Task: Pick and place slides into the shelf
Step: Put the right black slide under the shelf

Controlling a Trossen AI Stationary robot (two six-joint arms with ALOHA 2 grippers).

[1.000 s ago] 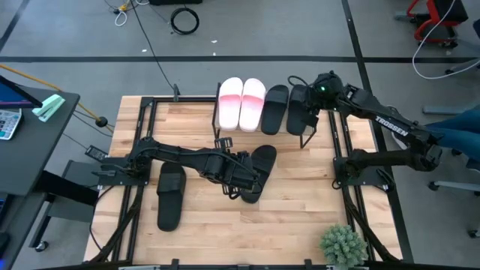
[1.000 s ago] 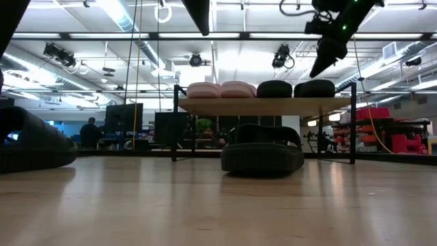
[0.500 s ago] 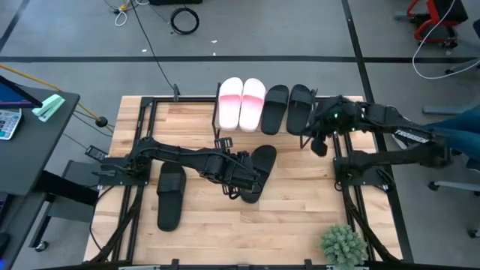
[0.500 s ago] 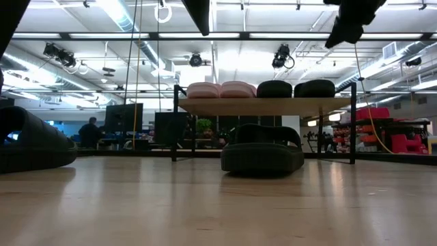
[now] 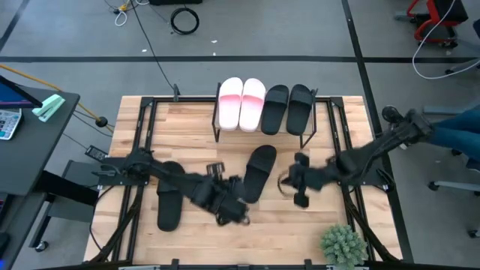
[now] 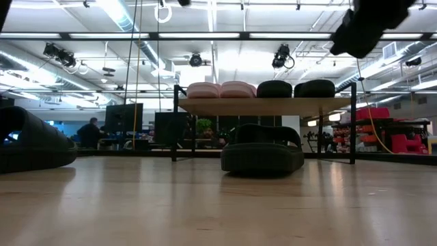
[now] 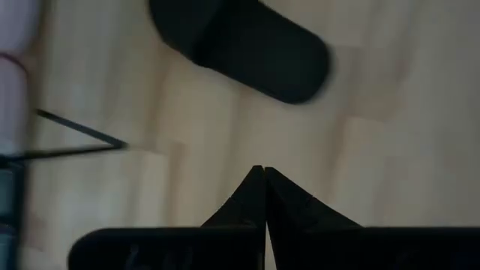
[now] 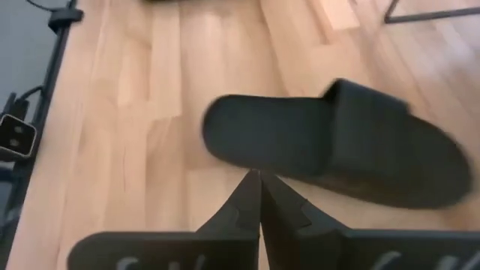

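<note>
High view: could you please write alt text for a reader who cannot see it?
Seen from above, four slides, two pink and two black, sit side by side on the shelf at the table's far edge. Two black slides lie loose on the table: one in the middle, between the shut left gripper and shut right gripper, one further left.

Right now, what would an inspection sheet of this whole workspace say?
Surface: wooden table, bare planks.
Job's things: shelf holds two pink slides and two black slides; one black slide mid-table, another on the left side.
Clutter: small green plant at the near right corner.
Grippers: left gripper and right gripper both shut, empty.
Cables: coiled cable on the floor.
Surroundings: red chair.
</note>
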